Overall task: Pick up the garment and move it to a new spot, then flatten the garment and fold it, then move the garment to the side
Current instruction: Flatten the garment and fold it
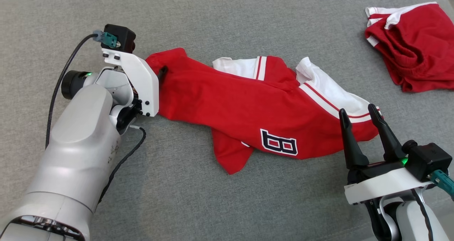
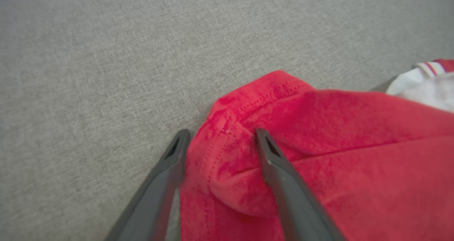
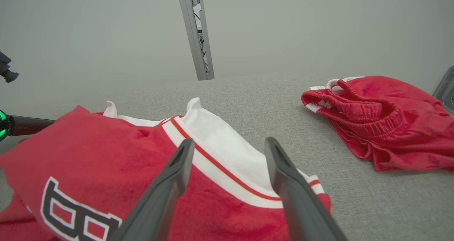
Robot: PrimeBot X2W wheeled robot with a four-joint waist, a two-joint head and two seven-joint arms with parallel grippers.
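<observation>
Where grey cloth surface (image 1: 212, 205) meets pale wall (image 3: 319, 28), red garment (image 1: 230, 106) sprawled, left claw (image 2: 221, 133), right claw (image 1: 356, 110) both apart

We see the garment (image 1: 227, 102) in bright red with white panels, and the white is edged by a band carrying a thin red stripe. Its letter badge (image 1: 279, 142) is navy, outlined in white and filled with red. The second garment (image 1: 418, 46) is the same red, trimmed in white with a red line. We find the table covering (image 1: 212, 14) a plain heathered grey. The left gripper (image 2: 221, 133) and right gripper (image 1: 357, 110) are dark grey, the left arm (image 1: 78, 145) pale silver, its plug (image 1: 109, 39) teal
</observation>
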